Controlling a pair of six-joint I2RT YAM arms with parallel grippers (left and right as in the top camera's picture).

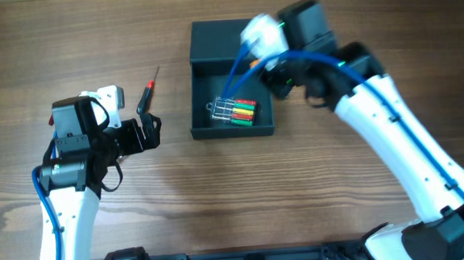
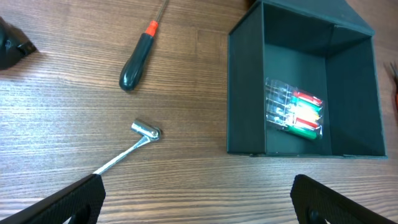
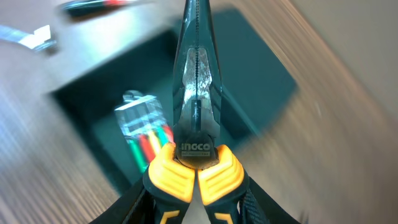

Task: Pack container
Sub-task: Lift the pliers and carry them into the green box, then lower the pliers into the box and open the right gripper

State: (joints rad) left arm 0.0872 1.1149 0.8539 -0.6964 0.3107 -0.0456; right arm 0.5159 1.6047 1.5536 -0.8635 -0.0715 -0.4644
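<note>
At mid-worktop, on the wood-grain worktop, you have the dark teal-grey, matte, square plastic container, with its lid open at the far edge; its four walls stand upright; a clear packet of small colour-handled screwdrivers lies in the near middle part of its floor, with bare floor showing to the left of it and beyond it. A strip of bare wood runs between the container's left wall and your left fingers; these are released, spread wide, and stand near that wall but apart from it. Just beyond them lies a black-handled screwdriver with a red collar; the left wrist view shows a chrome rod with a socket end close before them. Your right fingers are clenched on the yellow-and-black handles of steel long-nose pliers; they hang over the container's far right corner, and the closed nose points across the open box; that wrist view is blurred.
</note>
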